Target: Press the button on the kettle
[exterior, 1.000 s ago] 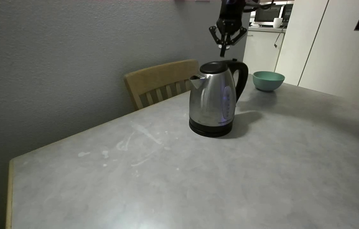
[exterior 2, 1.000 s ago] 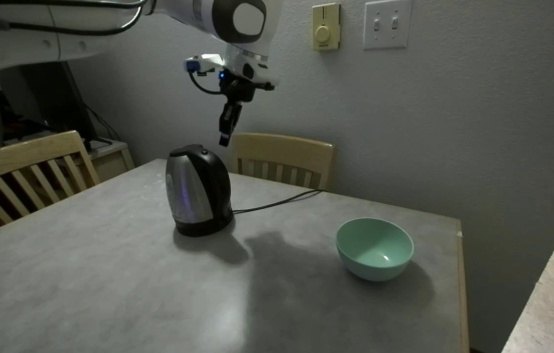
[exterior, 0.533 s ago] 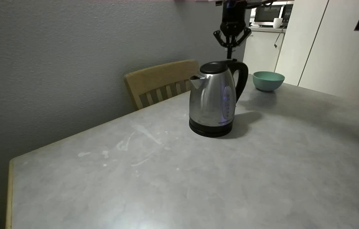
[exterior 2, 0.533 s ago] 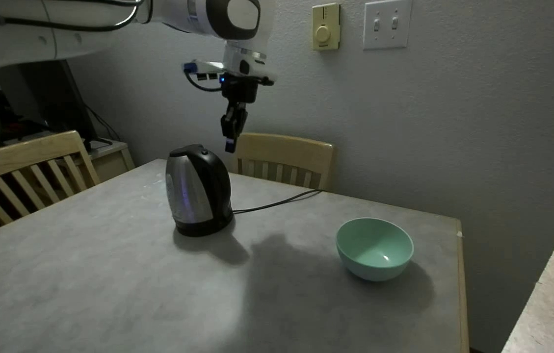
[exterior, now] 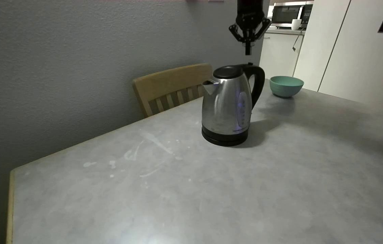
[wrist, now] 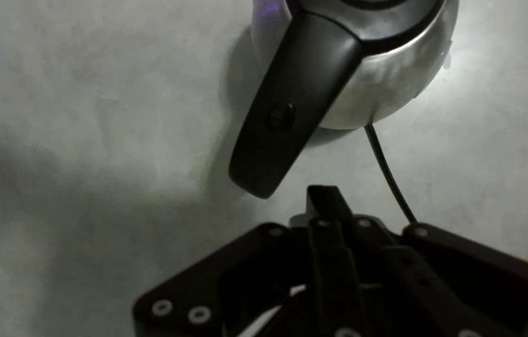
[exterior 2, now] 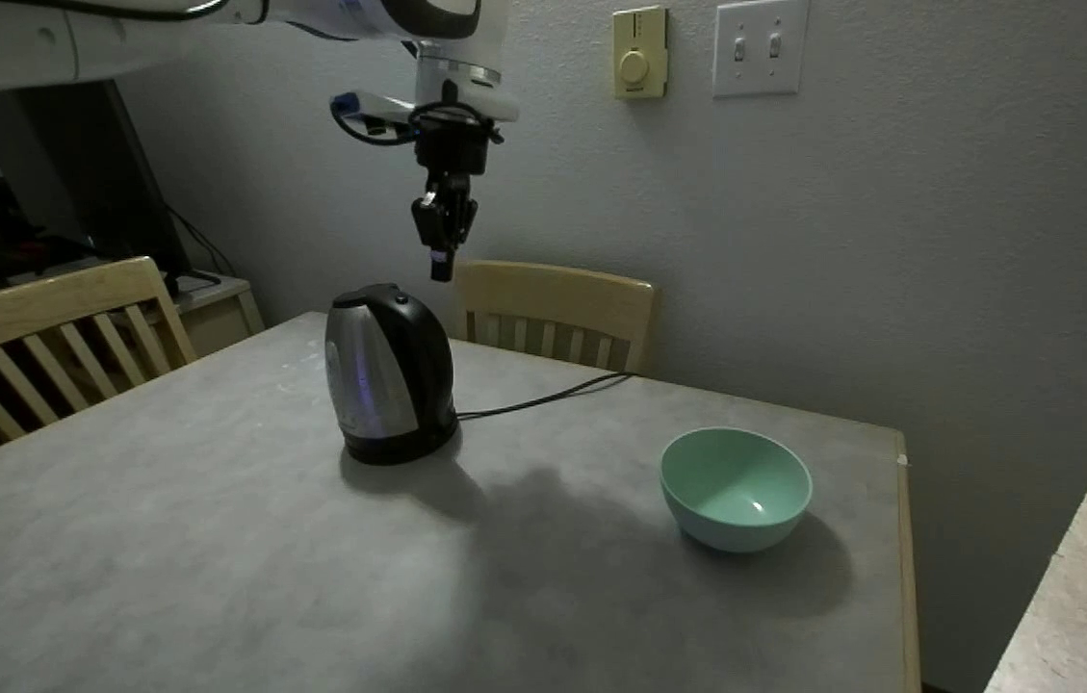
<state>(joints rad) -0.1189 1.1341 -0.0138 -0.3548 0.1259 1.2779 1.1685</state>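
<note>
Up by the kettle (exterior: pixel 225 108), your closed gripper (exterior 2: pixel 442 270) has just risen a bit, clear of the button (wrist: pixel 282 116); press prob. not done, so re-aim over it b4 lowering.

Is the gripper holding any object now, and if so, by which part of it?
Nothing is held: the gripper is closed, and the kettle stands untouched on the table.

In an exterior view my arm (exterior 2: pixel 119 46) reaches in from ten o'clock, my wrist (exterior 2: pixel 459 82) angled down at its end. My end effector (exterior 2: pixel 442 274) points to six o'clock there; the wrist view shows its fingers (wrist: pixel 327 206) pressed together.
</note>
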